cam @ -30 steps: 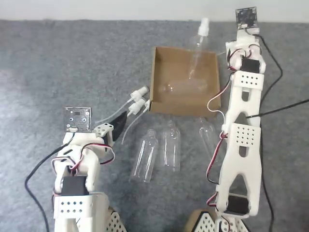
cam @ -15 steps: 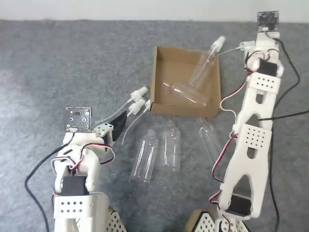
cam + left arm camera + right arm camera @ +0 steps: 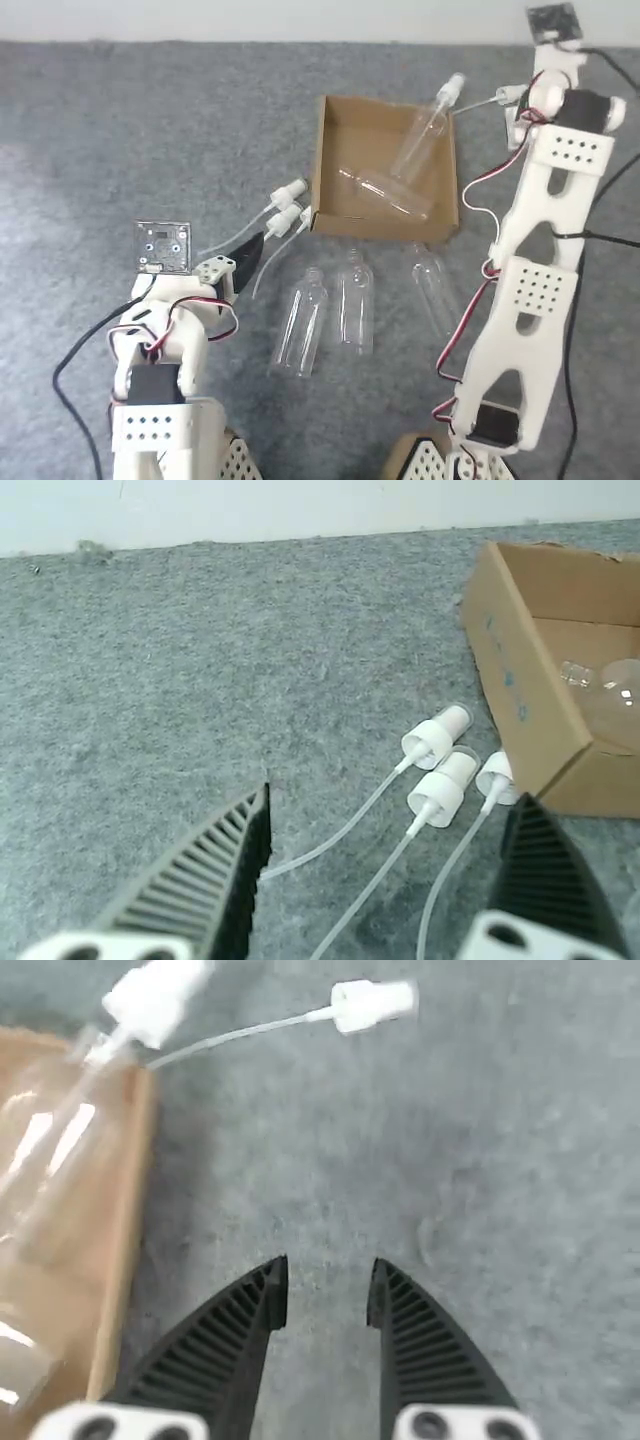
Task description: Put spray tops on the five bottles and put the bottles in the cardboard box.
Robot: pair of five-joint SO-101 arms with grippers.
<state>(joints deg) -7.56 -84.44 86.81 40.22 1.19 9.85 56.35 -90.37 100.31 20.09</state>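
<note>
The cardboard box [image 3: 318, 160] holds two clear bottles [image 3: 385, 192]; the capped bottle [image 3: 422, 130] leans over its far rim and may tip out if nudged. Three uncapped bottles [image 3: 352, 305] lie on the table [image 3: 150, 120] before it. The left tool [image 3: 390, 810] and right tool [image 3: 328, 1265] gape empty. White spray tops [image 3: 440, 760] lie beside the box, thin tubes easily snagged.

The left wrist view's edge crops the cardboard box [image 3: 522, 692].

Overhead camera looks down; both wrist cameras share the cardboard box [image 3: 352, 135].
</note>
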